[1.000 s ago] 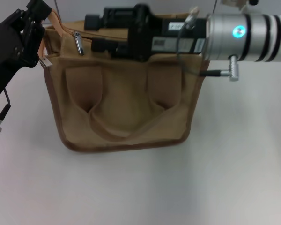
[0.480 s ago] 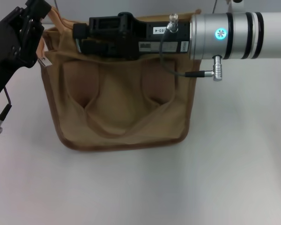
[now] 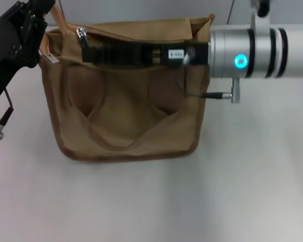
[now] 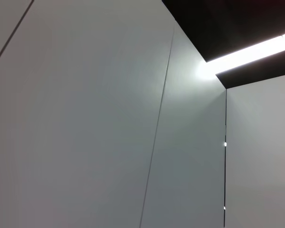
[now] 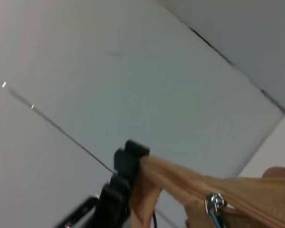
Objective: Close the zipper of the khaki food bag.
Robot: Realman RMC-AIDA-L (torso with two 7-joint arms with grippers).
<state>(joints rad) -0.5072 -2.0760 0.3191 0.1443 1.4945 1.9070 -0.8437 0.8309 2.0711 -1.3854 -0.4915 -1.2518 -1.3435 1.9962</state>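
The khaki food bag (image 3: 126, 116) stands on the white table with its strap patches and looped handle facing me. Its zipper (image 3: 136, 36) runs along the top, and the silver pull tab (image 3: 82, 36) sits at the left end. My left gripper (image 3: 43, 12) is at the bag's upper left corner. The right wrist view shows this left gripper (image 5: 130, 154) shut on the tan handle strap, just beyond the pull tab (image 5: 213, 205). My right gripper (image 3: 91, 50) lies across the bag's upper front, just below and right of the pull tab.
The white table (image 3: 151, 201) spreads in front of and to both sides of the bag. A cable plug (image 3: 219, 95) juts from the right arm beside the bag's right edge. The left wrist view shows only wall (image 4: 85, 118) and a ceiling light (image 4: 247, 50).
The right gripper slid just slightly left along the bag's top, then dropped onto its upper front. The pull tab, hidden half a second ago, shows again. The left arm hardly moved.
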